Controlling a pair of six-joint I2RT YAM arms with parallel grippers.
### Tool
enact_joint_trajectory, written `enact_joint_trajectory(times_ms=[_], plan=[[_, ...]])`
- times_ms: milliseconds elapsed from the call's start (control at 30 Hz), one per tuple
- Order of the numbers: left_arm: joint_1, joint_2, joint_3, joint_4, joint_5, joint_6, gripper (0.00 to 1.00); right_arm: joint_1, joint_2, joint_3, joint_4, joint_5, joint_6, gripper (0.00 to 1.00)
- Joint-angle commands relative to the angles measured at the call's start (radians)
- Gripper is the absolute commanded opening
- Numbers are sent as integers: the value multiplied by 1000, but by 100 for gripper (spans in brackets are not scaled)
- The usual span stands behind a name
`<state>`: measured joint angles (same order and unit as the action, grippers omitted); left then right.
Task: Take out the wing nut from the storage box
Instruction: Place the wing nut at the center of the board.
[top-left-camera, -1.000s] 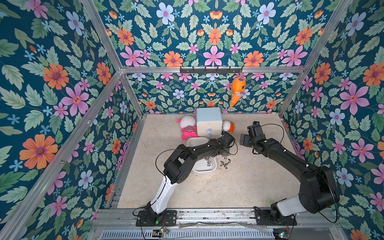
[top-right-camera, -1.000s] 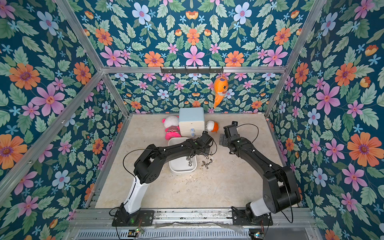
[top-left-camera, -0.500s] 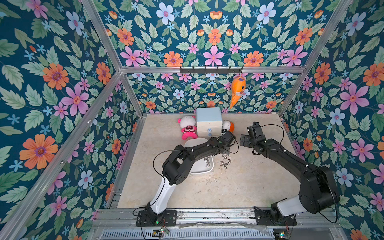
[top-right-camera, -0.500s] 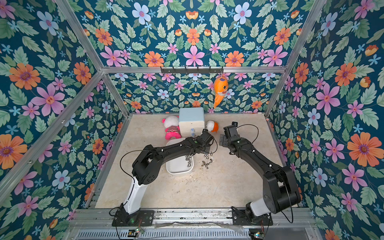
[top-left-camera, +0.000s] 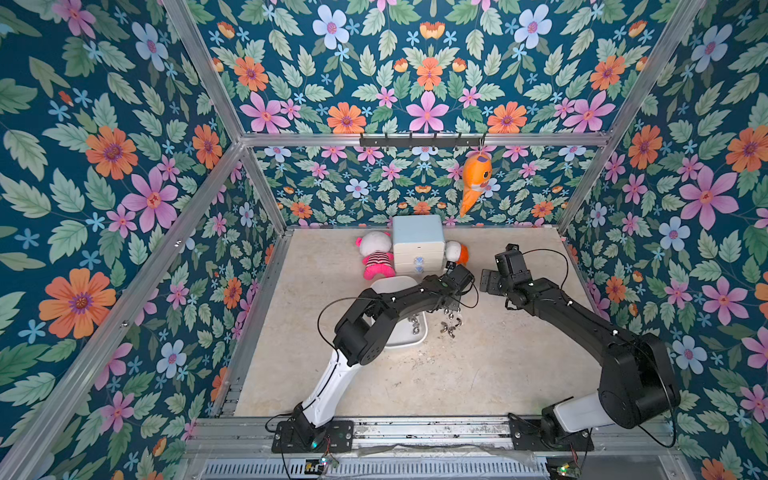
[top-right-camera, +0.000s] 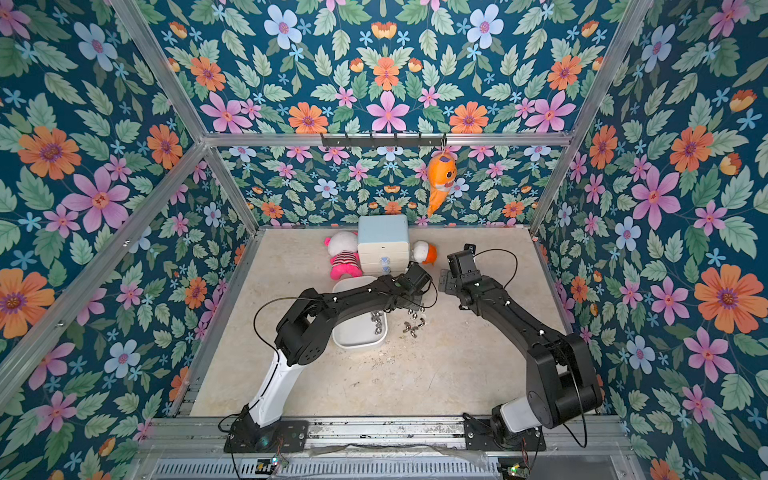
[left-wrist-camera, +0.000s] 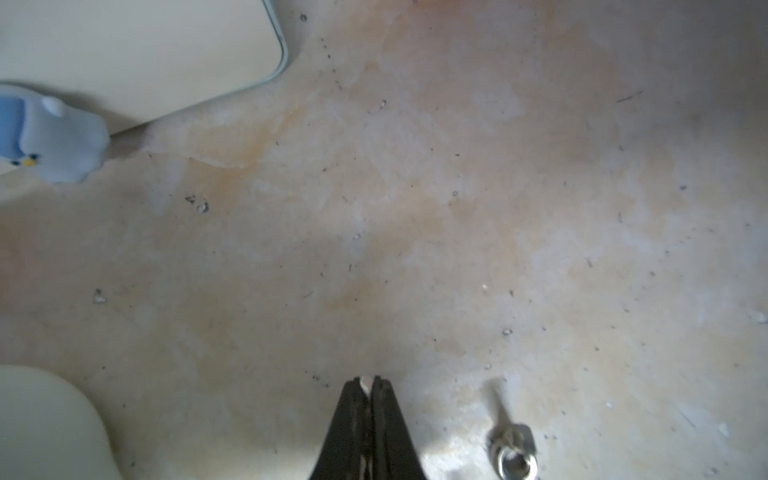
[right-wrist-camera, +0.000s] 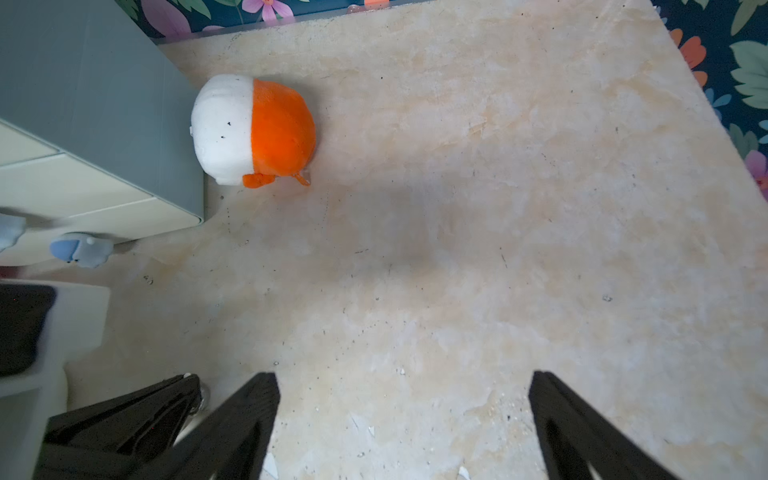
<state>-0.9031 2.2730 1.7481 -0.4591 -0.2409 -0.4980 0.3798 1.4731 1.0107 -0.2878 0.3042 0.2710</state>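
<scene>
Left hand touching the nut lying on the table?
Apart. The left wrist view shows bare table between the shut left hand and the nut.

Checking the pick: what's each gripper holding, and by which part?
Left gripper pinches a pale sliver between its tips; which part, cannot tell. Right gripper: nothing.

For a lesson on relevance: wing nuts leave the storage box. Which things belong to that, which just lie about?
Job: storage box, wing nuts inside it, wing nuts beside it, left pincer gripping a wing nut.
Lying about: drawer cabinet, pink plush, orange-white plush, hanging fish.
</scene>
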Motion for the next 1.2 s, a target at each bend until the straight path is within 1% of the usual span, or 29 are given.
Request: enact_joint_trajectory(times_ms=[0,167,467,767,1167], plan=[[1,3,-2,-29,-11,-8,12,2,-3,4,9,1,7,99],[2,-7,-14,-28,-12,-13,19,1,-2,12,6,1,7,99],[2,-34,-16,-26,-28,-10,27,1,0,23,3,1,3,99],[5,-105,-31,-19,-50,-6,29,1,1,23,3,0,2,99],[37,-264,-121,-3,-107,-7,30,1,4,23,6,-2,1,99]])
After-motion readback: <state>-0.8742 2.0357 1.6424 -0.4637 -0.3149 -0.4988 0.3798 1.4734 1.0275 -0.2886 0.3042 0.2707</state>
